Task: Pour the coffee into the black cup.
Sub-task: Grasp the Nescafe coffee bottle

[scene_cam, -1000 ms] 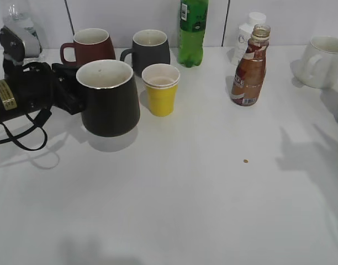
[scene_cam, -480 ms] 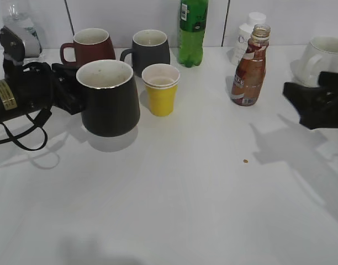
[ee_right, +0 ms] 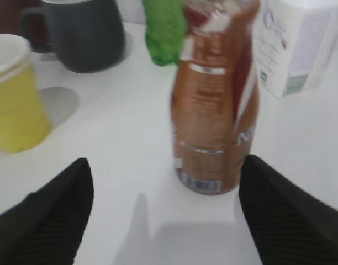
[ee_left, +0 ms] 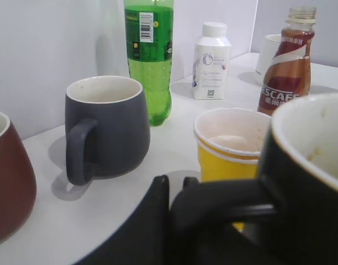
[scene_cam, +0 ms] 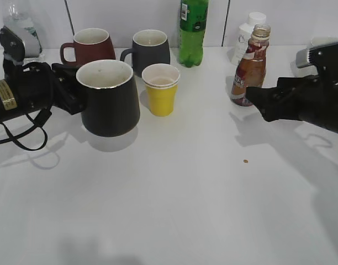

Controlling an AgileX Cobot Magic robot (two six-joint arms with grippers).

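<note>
the coffee point(scene_cam: 249, 66) stands upright on the counter point(scene_cam: 174, 182), straight ahead of the right tool point(ee_right: 163, 221), whose fingers are spread wide to either side. the left tool point(scene_cam: 69, 94) is clamped on the black cup point(scene_cam: 108, 98), handle side.

My exterior view looks down at a slant across the table point(scene_cam: 174, 193) toward the back wall, taking in both arms. My left wrist view sits low and close behind the black cup point(ee_left: 312, 182), facing right along the row. My right wrist view, blurred, faces the coffee bottle point(ee_right: 216, 105) closely; all three share it and the yellow cup point(scene_cam: 160, 89).
</note>
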